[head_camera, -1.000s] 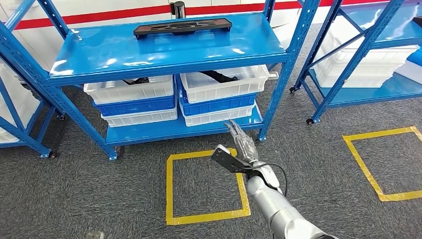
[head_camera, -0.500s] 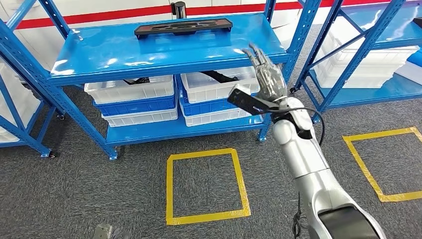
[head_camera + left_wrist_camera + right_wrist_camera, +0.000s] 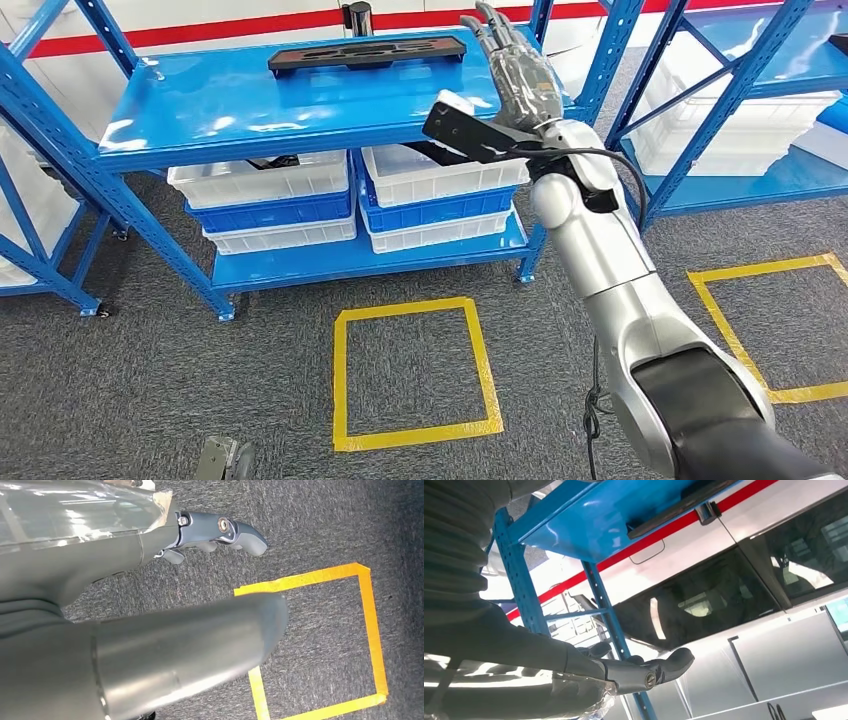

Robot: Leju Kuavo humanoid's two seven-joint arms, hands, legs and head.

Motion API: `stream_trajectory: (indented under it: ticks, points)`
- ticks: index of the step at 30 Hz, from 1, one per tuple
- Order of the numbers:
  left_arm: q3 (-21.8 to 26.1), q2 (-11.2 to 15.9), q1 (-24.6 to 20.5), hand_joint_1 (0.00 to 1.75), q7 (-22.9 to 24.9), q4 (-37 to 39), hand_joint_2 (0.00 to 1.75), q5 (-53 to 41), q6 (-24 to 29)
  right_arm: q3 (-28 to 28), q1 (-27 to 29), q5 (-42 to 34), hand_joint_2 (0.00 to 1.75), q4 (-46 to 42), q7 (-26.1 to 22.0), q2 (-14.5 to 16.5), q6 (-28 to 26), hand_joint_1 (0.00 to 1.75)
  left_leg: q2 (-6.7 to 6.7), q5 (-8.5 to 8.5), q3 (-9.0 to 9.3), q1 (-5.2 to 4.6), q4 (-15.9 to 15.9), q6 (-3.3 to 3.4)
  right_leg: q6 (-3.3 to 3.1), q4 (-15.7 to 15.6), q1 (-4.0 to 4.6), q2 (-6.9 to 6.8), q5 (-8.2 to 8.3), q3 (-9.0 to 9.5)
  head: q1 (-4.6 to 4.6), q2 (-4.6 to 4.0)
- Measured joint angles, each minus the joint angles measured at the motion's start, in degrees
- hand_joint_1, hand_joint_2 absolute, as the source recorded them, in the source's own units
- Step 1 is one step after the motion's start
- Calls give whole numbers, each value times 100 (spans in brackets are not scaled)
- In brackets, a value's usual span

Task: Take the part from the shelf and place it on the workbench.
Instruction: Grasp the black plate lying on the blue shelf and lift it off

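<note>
head view: right hand raised at shelf edge

right hand (image 3: 518, 72) is held empty, fingers spread, over the top shelf (image 3: 300, 105) front right corner. black part (image 3: 366, 53) is laid along the rear edge, well apart. left hand (image 3: 220, 532) is hung over carpet, fingers nearly straight, empty.

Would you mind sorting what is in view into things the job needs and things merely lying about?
For the job:
black part lying on the top shelf
right hand, raised beside the shelf, holding nothing

Lying about:
white bins below
blue bins
yellow tape square
</note>
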Motion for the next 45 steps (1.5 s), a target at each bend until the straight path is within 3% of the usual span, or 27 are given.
stream_trajectory:
  ticks: [10, 23, 27, 30, 32, 35, 37, 38, 40, 41, 42, 45]
  points:
    - [-43, -74, -66, 0, 35, 0, 0, -78, -46, 377, 84, 246, 175, 243, 198, 553, -148, 0, -1, 0, 1, 0, 1, 0, 0, 0, 0, 2, 0, -5, 0, 0]
    - [-92, -67, -97, 0, 39, 0, 0, -135, -37, 407, 156, 371, 175, 255, 262, 651, 59, 0, -2, -5, -24, -5, 36, 6, 9, -3, -32, 0, 5, -2, 0, 0]
    - [-72, -35, -118, 0, -5, 0, 0, -43, -39, 410, 49, 360, 175, 327, 146, 705, 95, 0, -2, -30, -53, -10, 65, 51, 32, -18, -40, 1, 18, -6, 0, 0]
    - [-55, -18, -124, 0, -52, 0, 0, -10, -26, 409, -71, 341, 175, 407, 75, 755, 93, 0, -1, -17, -7, -3, -16, 145, 132, 80, -10, 1, 82, -20, 6, 0]
    - [-30, -17, -130, 0, -78, 0, 0, 19, -16, 408, -165, 325, 175, 472, 34, 770, 89, 0, -2, 7, 66, 21, -75, 202, 168, 358, 0, 1, -16, -174, 13, 0]
    - [18, -19, -134, 0, -89, 0, 0, 45, -15, 409, -259, 307, 175, 580, -3, 781, 85, 0, -5, 0, 86, 31, -88, 220, 146, 1351, -7, 2, -368, -792, 19, 0]
    - [30, -20, -131, 0, -90, 0, 0, 47, -15, 409, -261, 302, 175, 640, -12, 780, 84, 0, -22, -24, 103, 37, -82, 205, 184, 1674, -19, 1, -391, -1070, 21, 0]
    - [33, -20, -129, 0, -90, 0, 0, 49, -15, 408, -265, 301, 175, 664, -18, 779, 81, 0, -33, -44, 124, 46, -78, 186, 248, 1518, -33, 1, -257, -1061, 20, 0]
    - [39, -21, -130, 0, -91, 0, 0, 66, -15, 409, -293, 295, 175, 708, -41, 781, 71, 0, -44, -107, 180, 70, -64, 129, 393, 760, -67, 0, 171, -814, 21, 0]
    - [46, -21, -133, 0, -91, 0, 0, 79, -15, 411, -314, 288, 175, 738, -57, 783, 57, 0, -45, -144, 202, 75, -53, 92, 416, 382, -65, 3, 321, -690, 21, 0]
    - [56, -20, -138, 0, -92, 0, 0, 90, -15, 415, -337, 282, 175, 770, -73, 790, 43, 0, -43, -176, 204, 76, -43, 58, 367, 148, -49, 5, 383, -598, 22, 0]
    - [97, -23, -149, 0, -90, 1, 0, 121, -14, 417, -381, 271, 175, 861, -109, 828, 2, 0, -33, -223, 174, 68, -16, -23, 85, 68, -1, 2, 373, -538, 2, 0]
